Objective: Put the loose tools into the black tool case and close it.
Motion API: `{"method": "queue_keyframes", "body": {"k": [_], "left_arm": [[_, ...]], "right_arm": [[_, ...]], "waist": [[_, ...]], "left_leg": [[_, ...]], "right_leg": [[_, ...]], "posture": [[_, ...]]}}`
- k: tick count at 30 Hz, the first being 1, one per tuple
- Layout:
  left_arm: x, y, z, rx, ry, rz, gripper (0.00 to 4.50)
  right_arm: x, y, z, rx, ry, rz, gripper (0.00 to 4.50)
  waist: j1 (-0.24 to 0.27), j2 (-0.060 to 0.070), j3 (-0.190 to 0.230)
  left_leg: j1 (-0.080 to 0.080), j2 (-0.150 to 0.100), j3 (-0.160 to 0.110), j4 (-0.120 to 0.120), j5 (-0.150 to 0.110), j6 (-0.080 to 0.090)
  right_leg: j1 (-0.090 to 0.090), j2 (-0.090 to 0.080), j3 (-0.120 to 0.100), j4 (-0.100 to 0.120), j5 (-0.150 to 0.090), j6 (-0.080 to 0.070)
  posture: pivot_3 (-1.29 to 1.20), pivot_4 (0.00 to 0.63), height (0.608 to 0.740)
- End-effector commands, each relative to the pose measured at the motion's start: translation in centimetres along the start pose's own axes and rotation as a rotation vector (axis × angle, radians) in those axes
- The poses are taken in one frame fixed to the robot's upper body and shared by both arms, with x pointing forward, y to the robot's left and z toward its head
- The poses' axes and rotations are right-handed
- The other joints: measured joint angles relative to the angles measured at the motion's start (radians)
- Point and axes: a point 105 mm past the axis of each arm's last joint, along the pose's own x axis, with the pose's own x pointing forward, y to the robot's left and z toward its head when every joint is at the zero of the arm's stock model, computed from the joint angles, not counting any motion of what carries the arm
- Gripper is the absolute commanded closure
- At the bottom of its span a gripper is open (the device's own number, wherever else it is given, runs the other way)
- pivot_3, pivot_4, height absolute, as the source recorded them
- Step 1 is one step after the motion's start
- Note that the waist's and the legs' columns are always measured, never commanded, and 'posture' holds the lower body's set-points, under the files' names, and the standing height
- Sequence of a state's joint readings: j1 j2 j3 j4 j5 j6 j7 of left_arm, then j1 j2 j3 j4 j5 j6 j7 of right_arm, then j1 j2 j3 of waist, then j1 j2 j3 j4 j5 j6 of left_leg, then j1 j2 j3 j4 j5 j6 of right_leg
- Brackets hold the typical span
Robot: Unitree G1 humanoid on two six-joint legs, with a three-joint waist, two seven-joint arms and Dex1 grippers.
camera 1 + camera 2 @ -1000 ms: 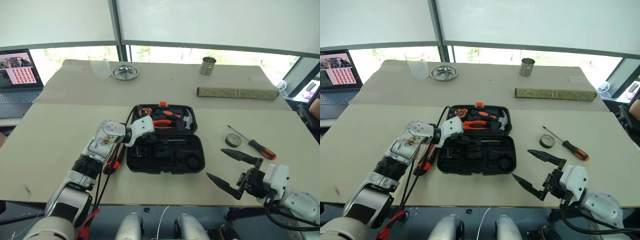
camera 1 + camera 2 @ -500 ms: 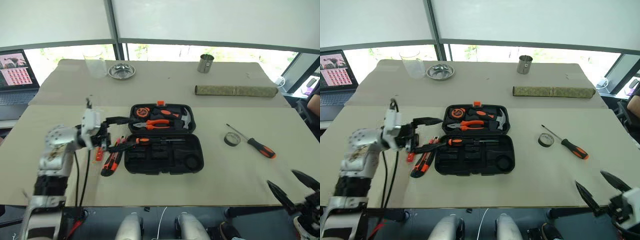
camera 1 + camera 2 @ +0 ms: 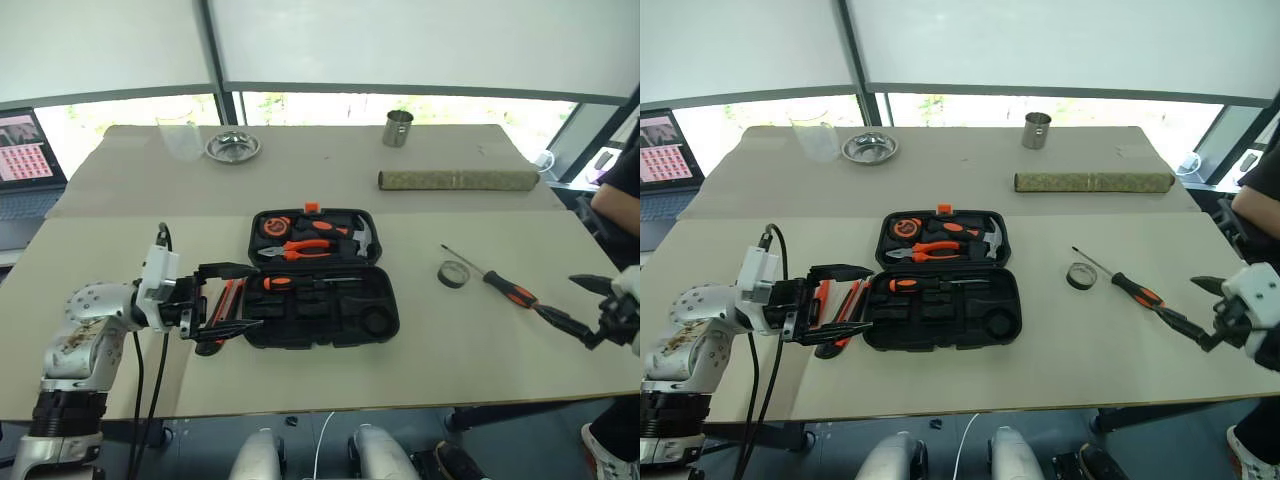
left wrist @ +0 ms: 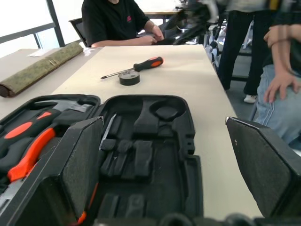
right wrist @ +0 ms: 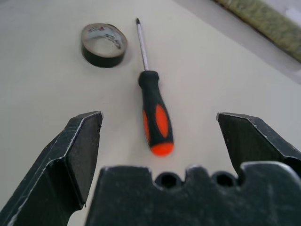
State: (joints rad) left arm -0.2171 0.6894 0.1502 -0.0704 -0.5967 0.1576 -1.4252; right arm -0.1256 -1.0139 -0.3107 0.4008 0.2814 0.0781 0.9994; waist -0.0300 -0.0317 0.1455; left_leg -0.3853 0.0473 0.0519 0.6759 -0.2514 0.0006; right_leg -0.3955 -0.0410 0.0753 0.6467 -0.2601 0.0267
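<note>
My fingers [image 5: 80, 155] are matt black plastic with scuffed edges. The counter [image 3: 480, 350] is smooth, matt beige. The tool case [image 3: 330, 315] is black moulded plastic. The screwdriver [image 5: 155, 120] has a rubbery orange-black handle and a bright metal shaft. The tape roll [image 5: 103, 44] is slightly glossy. The bowl [image 3: 233, 147] and cup [image 3: 397, 128] are shiny metal.

Your left gripper [image 4: 164, 165] stands wide open and empty before the open black tool case [image 4: 188, 155]. Orange-handled pliers [image 4: 28, 150] lie in its lid. Beyond it, a screwdriver [image 4: 141, 64] lies beside a tape roll [image 4: 129, 78] on the table [image 4: 197, 75]. People stand past the table's edge.
</note>
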Motion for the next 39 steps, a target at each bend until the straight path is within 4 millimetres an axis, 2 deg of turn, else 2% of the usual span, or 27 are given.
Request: {"method": "queue_keyframes", "body": {"k": [1, 4, 5, 7, 9, 12, 15, 16, 18, 20, 23, 24, 27, 29, 31, 34, 36, 39], "left_arm": [[0.6, -0.5, 1.0, 0.031, -0.022, -0.014, 0.03], [0.7, -0.8, 1.0, 0.032, -0.019, -0.014, 0.03], [0.7, -0.9, 1.0, 0.033, -0.018, -0.014, 0.01], [0.7, -1.1, 1.0, 0.031, -0.016, -0.013, 0.00], [0.6, -1.1, 1.0, 0.034, -0.009, -0.011, 0.00], [0.4, -0.8, 1.3, 0.049, -0.007, 0.011, 0.00], [0.1, -0.8, 1.4, 0.050, -0.017, 0.033, 0.00], [0.0, -0.8, 1.4, 0.048, -0.021, 0.040, 0.00], [-0.3, -0.9, 1.5, 0.043, -0.029, 0.065, 0.00], [-0.6, -0.9, 1.5, 0.034, -0.039, 0.100, 0.00], [-1.5, -0.8, 1.5, 0.030, -0.038, 0.167, 0.00], [-1.8, -0.9, 1.5, 0.029, -0.034, 0.182, 0.00], [-3.6, -1.3, 0.5, 0.013, 0.016, 0.243, 0.00], [-4.6, -1.7, -0.1, -0.002, 0.041, 0.270, 0.00], [-5.3, -2.3, -0.8, -0.027, 0.070, 0.272, 0.00], [-5.6, -2.9, -1.4, -0.044, 0.093, 0.266, 0.00], [-5.5, -2.9, -1.5, -0.045, 0.089, 0.274, 0.00], [-4.9, -3.0, -1.3, -0.043, 0.075, 0.274, 0.00]], "right_arm": [[1.8, -0.7, -1.4, 0.022, 0.151, 0.074, 0.00], [2.9, -1.2, -1.9, 0.037, 0.197, 0.091, 0.00], [3.4, -1.3, -1.8, 0.043, 0.185, 0.091, 0.24], [4.0, -1.4, -1.6, 0.046, 0.167, 0.098, 0.74], [4.5, -1.3, -1.6, 0.051, 0.159, 0.108, 1.47], [4.9, -1.8, -0.2, 0.052, 0.065, 0.092, 2.40], [4.0, -2.8, 1.4, 0.021, -0.027, 0.062, 3.48], [3.7, -3.2, 1.8, 0.001, -0.044, 0.048, 3.56], [3.2, -3.7, 3.9, -0.095, -0.121, 0.037, 3.55], [3.2, -3.3, 7.1, -0.149, -0.227, 0.091, 3.55], [4.2, 0.9, 11.4, -0.243, -0.315, 0.351, 3.55], [4.5, 2.1, 12.2, -0.258, -0.322, 0.414, 3.55], [6.6, 7.7, 15.7, -0.344, -0.322, 0.614, 3.55], [7.8, 10.6, 17.3, -0.378, -0.304, 0.682, 3.55], [8.8, 13.6, 18.0, -0.412, -0.267, 0.748, 3.55], [9.7, 16.1, 18.1, -0.443, -0.220, 0.794, 3.55], [10.8, 17.4, 17.6, -0.472, -0.172, 0.800, 3.55], [11.7, 18.1, 16.9, -0.519, -0.128, 0.797, 3.55]], "waist": [[0.002, 0.000, 0.000], [0.008, 0.000, 0.000], [0.010, 0.000, 0.000], [0.011, 0.000, 0.000], [0.013, 0.001, 0.000], [0.012, 0.001, 0.000], [0.011, 0.001, 0.001], [0.010, 0.001, 0.001], [0.009, 0.002, 0.001], [0.008, 0.003, 0.002], [-0.007, 0.004, 0.002], [-0.013, 0.004, 0.002], [-0.021, 0.004, 0.002], [-0.024, 0.004, 0.003], [-0.019, 0.005, 0.003], [0.003, 0.005, 0.004], [0.021, 0.005, 0.004], [0.033, 0.005, 0.004]], "left_leg": [[-0.001, 0.000, 0.001, 0.000, -0.001, 0.001], [-0.006, -0.001, 0.002, 0.000, -0.001, 0.002], [-0.008, -0.001, 0.002, 0.000, -0.001, 0.002], [-0.008, -0.001, 0.003, 0.000, -0.002, 0.003], [-0.008, -0.002, 0.003, 0.000, -0.002, 0.003], [-0.008, -0.002, 0.003, 0.000, -0.002, 0.003], [-0.008, -0.002, 0.003, 0.001, -0.002, 0.003], [-0.008, -0.001, 0.003, 0.000, -0.002, 0.003], [-0.008, -0.001, 0.003, 0.000, -0.002, 0.003], [-0.008, -0.001, 0.003, 0.000, -0.002, 0.003], [-0.007, 0.000, 0.003, 0.000, -0.002, 0.003], [-0.006, 0.001, 0.002, 0.000, -0.002, 0.003], [-0.005, 0.002, 0.000, -0.001, -0.002, 0.003], [-0.004, 0.003, -0.002, -0.002, -0.002, 0.003], [-0.005, 0.003, -0.004, -0.002, -0.002, 0.003], [-0.008, 0.002, -0.004, -0.001, -0.002, 0.003], [-0.014, 0.001, -0.003, 0.002, -0.002, 0.002], [-0.023, 0.000, -0.002, 0.004, -0.001, 0.001]], "right_leg": [[-0.001, 0.000, 0.001, 0.000, 0.000, 0.000], [-0.007, -0.001, 0.002, 0.000, 0.000, 0.000], [-0.009, -0.002, 0.002, 0.000, 0.000, 0.000], [-0.009, -0.002, 0.002, 0.000, 0.000, 0.000], [-0.009, -0.003, 0.002, 0.000, 0.000, 0.001], [-0.009, -0.003, 0.002, 0.000, 0.000, 0.001], [-0.009, -0.003, 0.002, 0.000, 0.000, 0.001], [-0.009, -0.003, 0.002, 0.000, 0.000, 0.001], [-0.009, -0.003, 0.002, 0.000, 0.000, 0.001], [-0.009, -0.003, 0.002, 0.000, 0.000, 0.001], [-0.009, -0.002, 0.003, 0.001, 0.001, 0.001], [-0.009, -0.002, 0.003, 0.001, 0.001, 0.000], [-0.008, -0.001, 0.003, 0.002, 0.001, 0.000], [-0.010, -0.001, 0.003, 0.003, 0.001, -0.001], [-0.011, -0.002, 0.002, 0.003, 0.001, -0.001], [-0.012, -0.004, -0.001, 0.002, 0.001, -0.001], [-0.016, -0.005, -0.005, 0.002, 0.001, -0.001], [-0.026, -0.006, -0.005, 0.003, 0.003, 0.000]], "posture": [[0.00, 0.150, 0.740], [0.00, 0.150, 0.740], [0.00, 0.150, 0.740], [0.00, 0.150, 0.740], [0.00, 0.150, 0.740], [0.00, 0.150, 0.740], [0.00, 0.150, 0.740], [0.00, 0.150, 0.740], [0.00, 0.150, 0.740], [0.00, 0.150, 0.740], [0.00, 0.150, 0.740], [0.00, 0.150, 0.740], [0.00, 0.150, 0.740], [0.00, 0.150, 0.740], [0.00, 0.150, 0.740], [0.00, 0.150, 0.740], [0.00, 0.150, 0.740], [0.00, 0.150, 0.740]]}}
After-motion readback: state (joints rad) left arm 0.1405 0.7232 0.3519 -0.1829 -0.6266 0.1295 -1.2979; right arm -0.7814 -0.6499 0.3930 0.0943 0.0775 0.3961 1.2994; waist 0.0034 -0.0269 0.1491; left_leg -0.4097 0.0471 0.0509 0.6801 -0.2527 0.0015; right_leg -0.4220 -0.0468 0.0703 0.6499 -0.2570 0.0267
